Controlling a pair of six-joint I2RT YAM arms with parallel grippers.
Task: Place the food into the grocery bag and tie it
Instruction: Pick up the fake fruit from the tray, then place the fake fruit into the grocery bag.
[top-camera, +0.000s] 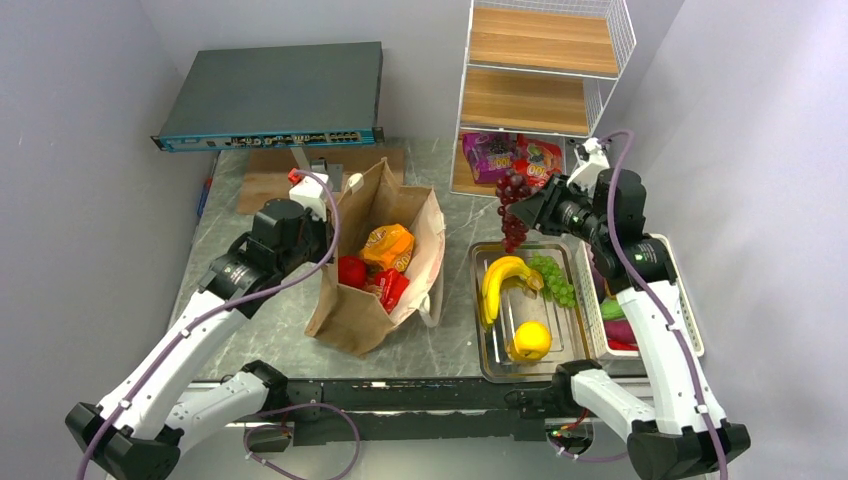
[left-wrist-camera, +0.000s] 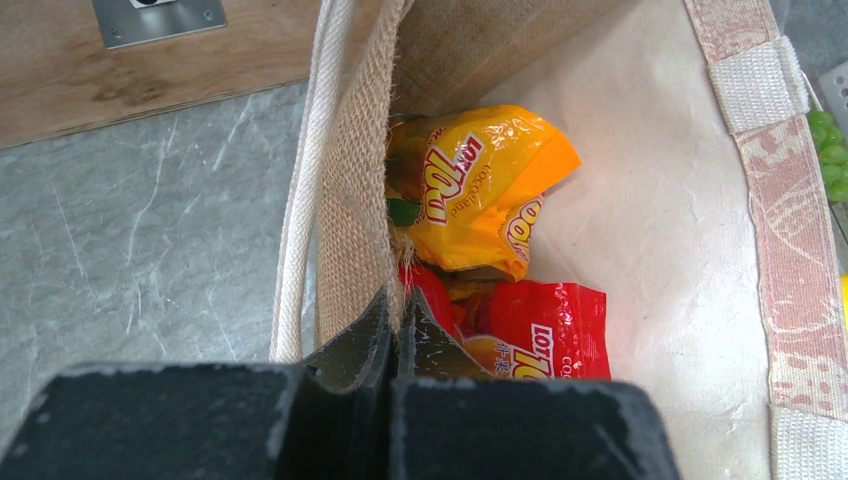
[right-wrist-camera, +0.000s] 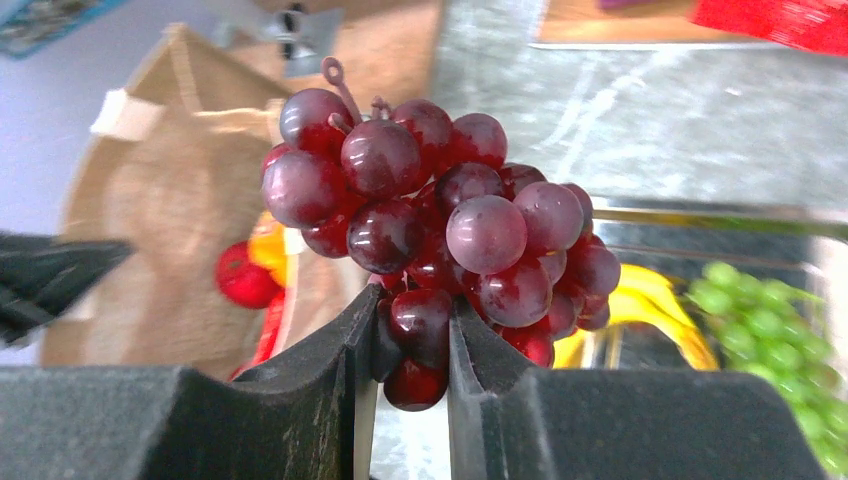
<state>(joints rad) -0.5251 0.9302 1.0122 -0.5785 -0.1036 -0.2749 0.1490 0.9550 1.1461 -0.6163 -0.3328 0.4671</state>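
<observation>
The brown grocery bag (top-camera: 368, 290) stands open on the table, with an orange snack packet (top-camera: 388, 246), a red packet (top-camera: 393, 288) and a red apple (top-camera: 351, 271) inside. My left gripper (top-camera: 318, 203) is shut on the bag's left rim; the left wrist view shows the rim fabric (left-wrist-camera: 355, 190) pinched between the jaws, with the orange packet (left-wrist-camera: 480, 185) and red packet (left-wrist-camera: 545, 330) below. My right gripper (top-camera: 525, 210) is shut on a bunch of dark purple grapes (top-camera: 513, 205), held in the air between the bag and the tray; the bunch fills the right wrist view (right-wrist-camera: 440, 220).
A metal tray (top-camera: 490, 355) right of the bag holds a banana (top-camera: 500, 280), green grapes (top-camera: 555, 278) and a lemon (top-camera: 530, 340). A white basket (top-camera: 690, 335) with vegetables stands at the right. A wire shelf (top-camera: 540, 90) with snack packets (top-camera: 510, 155) and a grey box (top-camera: 275, 95) stand behind.
</observation>
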